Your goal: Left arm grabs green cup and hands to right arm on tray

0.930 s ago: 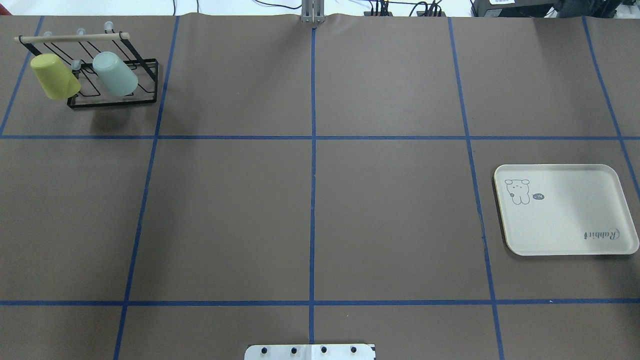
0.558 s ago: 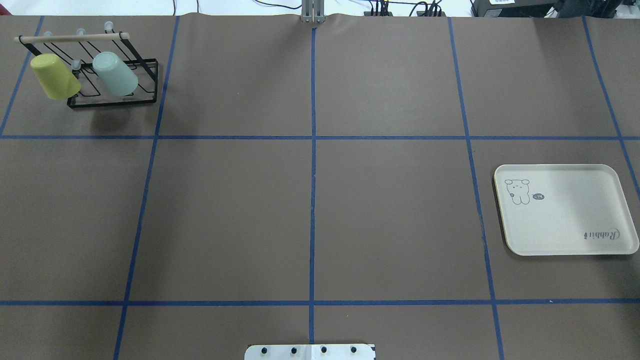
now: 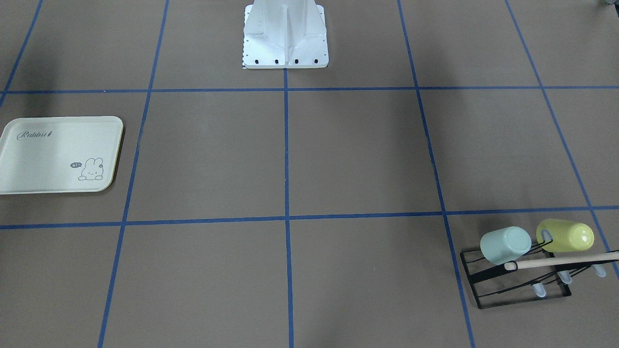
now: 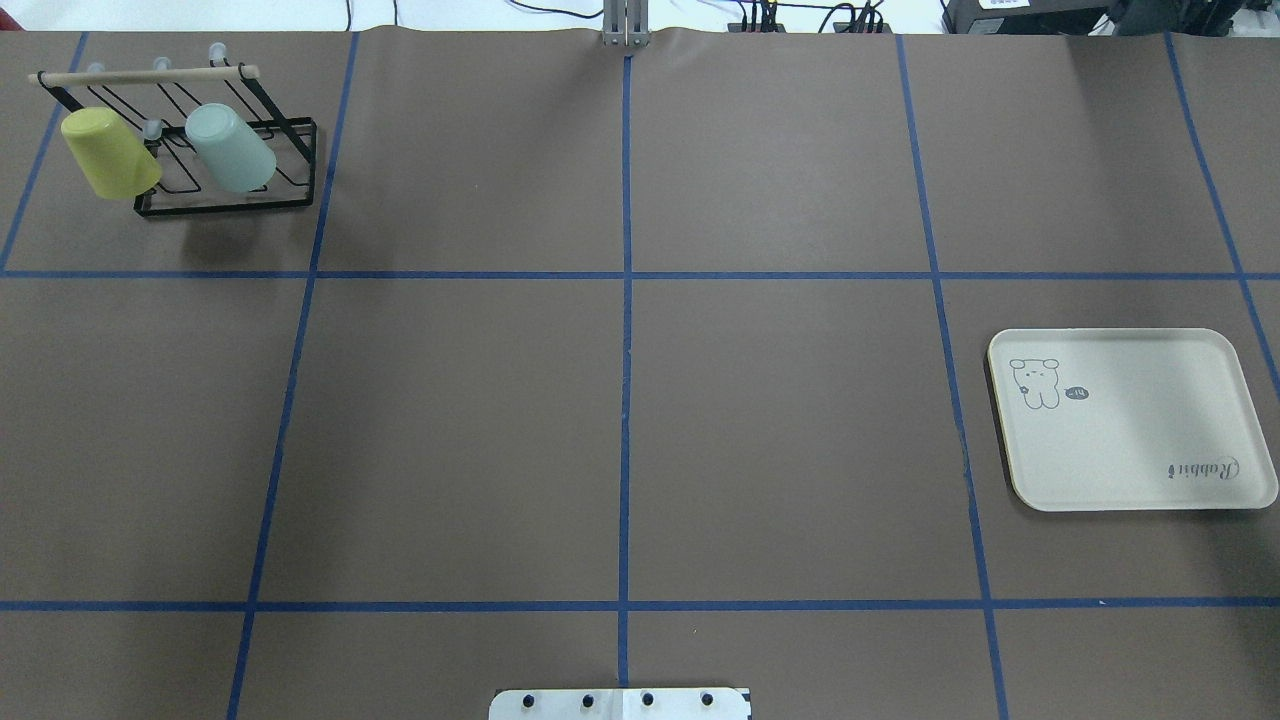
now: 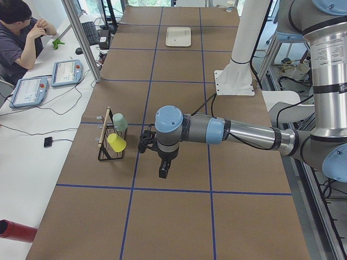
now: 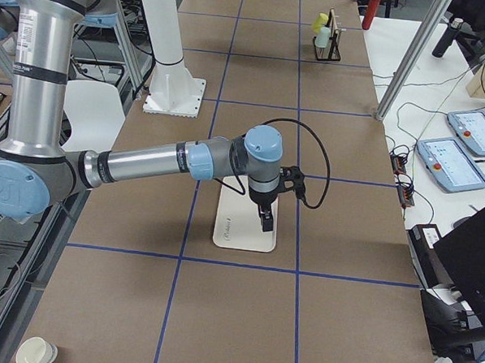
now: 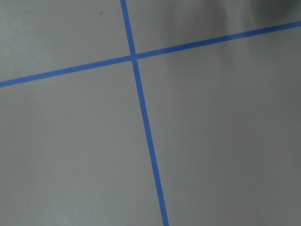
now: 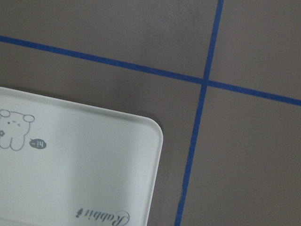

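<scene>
Left pincer (image 5: 162, 173) near wire rack (image 4: 225, 206) (green cup (image 4: 230, 148) tilted on it)

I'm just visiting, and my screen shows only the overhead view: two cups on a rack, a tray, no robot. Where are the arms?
Observer: The left arm stretches out over the table; its left tool hangs in the air, apart from the black wire rack.
Visitor: And the other one?
Observer: The right arm holds the right tool above the tray, not touching it.
Visitor: Anyone nearby?
Observer: A person in a dark shirt sits at the white side table.
</scene>
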`<state>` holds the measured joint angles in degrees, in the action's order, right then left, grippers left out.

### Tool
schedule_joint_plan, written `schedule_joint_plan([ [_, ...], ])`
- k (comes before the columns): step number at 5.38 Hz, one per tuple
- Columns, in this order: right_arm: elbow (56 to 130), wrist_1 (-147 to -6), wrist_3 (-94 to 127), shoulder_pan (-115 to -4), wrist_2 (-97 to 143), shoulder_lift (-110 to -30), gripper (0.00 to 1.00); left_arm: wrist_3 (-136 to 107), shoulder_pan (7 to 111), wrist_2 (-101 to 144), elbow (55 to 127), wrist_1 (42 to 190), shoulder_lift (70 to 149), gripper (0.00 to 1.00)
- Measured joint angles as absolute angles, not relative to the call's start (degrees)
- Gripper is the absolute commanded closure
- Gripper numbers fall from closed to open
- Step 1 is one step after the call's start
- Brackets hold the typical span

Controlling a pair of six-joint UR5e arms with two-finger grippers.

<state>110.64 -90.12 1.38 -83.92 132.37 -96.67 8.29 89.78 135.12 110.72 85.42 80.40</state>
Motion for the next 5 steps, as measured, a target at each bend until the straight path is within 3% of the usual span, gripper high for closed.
schedule_joint_plan([
  [5,109.9,-78.9,13.4,-82.1,135.4,-97.4,0.0,8.3,89.3,137.0,99.9,86.3,95.1,0.0],
])
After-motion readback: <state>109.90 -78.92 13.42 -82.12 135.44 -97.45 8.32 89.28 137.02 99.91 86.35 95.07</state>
